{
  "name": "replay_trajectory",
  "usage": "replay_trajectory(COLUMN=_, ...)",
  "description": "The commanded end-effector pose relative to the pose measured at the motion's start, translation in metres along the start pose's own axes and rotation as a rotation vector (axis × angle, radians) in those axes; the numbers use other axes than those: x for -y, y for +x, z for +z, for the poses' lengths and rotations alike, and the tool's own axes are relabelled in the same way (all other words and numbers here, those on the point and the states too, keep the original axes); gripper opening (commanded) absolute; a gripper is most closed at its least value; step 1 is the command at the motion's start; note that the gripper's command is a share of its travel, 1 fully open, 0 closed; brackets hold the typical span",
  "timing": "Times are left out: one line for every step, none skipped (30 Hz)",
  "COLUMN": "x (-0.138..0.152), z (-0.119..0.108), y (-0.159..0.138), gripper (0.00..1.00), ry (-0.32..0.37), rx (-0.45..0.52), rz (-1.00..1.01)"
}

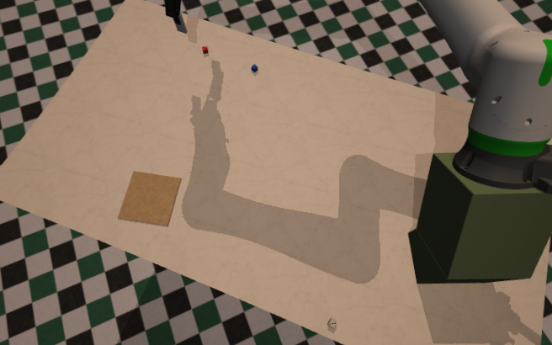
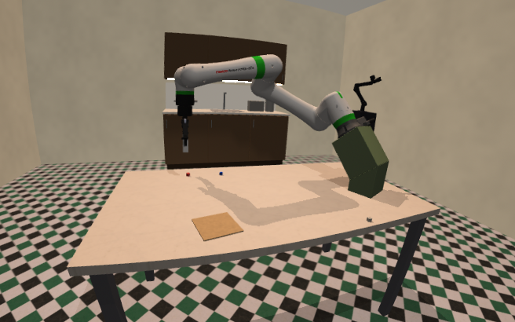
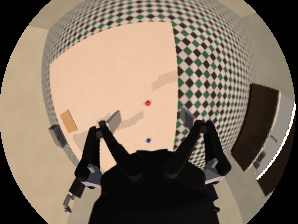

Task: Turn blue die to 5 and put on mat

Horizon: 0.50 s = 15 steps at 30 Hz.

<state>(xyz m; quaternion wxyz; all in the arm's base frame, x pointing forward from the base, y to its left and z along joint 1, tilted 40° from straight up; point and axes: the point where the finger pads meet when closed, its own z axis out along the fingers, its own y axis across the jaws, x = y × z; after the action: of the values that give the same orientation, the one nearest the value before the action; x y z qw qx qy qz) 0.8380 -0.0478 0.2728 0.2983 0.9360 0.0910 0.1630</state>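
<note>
The small blue die sits on the table near the far edge; it also shows in the exterior view and in the wrist view. Its top number is too small to read. A red die lies to its left. The brown mat lies flat toward the near left of the table. My gripper hangs open and empty, high above the far table edge, near the red die; its fingers frame the wrist view.
A white die sits at the near table edge. The arm's green base block stands at the right end of the table. A dark kitchen counter stands behind the table.
</note>
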Motion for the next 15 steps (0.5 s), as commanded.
replay_trajectory(x=0.000, z=0.000, y=0.000, gripper=1.00, ry=0.000, rx=-0.001, rz=0.000)
replay_trajectory(x=0.000, z=0.000, y=0.000, gripper=1.00, ry=0.000, rx=-0.001, rz=0.000)
replay_trajectory(x=0.000, z=0.000, y=0.000, gripper=1.00, ry=0.000, rx=-0.001, rz=0.000)
replay_trajectory(x=0.000, z=0.000, y=0.000, gripper=1.00, ry=0.000, rx=-0.001, rz=0.000)
replay_trajectory(x=0.000, z=0.000, y=0.000, gripper=1.00, ry=0.000, rx=-0.001, rz=0.000)
replay_trajectory(x=0.000, z=0.000, y=0.000, gripper=1.00, ry=0.000, rx=-0.001, rz=0.000)
replay_trajectory(x=0.000, z=0.000, y=0.000, gripper=1.00, ry=0.000, rx=-0.001, rz=0.000)
replay_trajectory(x=0.000, z=0.001, y=0.000, gripper=1.00, ry=0.000, rx=-0.001, rz=0.000)
replay_trajectory(x=0.000, z=0.003, y=0.000, gripper=1.00, ry=0.000, rx=0.000, rz=0.000)
replay_trajectory(x=0.000, z=0.006, y=0.000, gripper=1.00, ry=0.000, rx=0.000, rz=0.000)
replay_trajectory(x=0.000, z=0.009, y=0.000, gripper=1.00, ry=0.000, rx=0.000, rz=0.000)
replay_trajectory(x=0.000, z=0.014, y=0.000, gripper=1.00, ry=0.000, rx=0.000, rz=0.000)
replay_trajectory(x=0.000, z=0.019, y=0.000, gripper=1.00, ry=0.000, rx=0.000, rz=0.000)
replay_trajectory(x=0.000, z=0.026, y=0.000, gripper=1.00, ry=0.000, rx=0.000, rz=0.000)
replay_trajectory(x=0.000, z=0.026, y=0.000, gripper=1.00, ry=0.000, rx=0.000, rz=0.000)
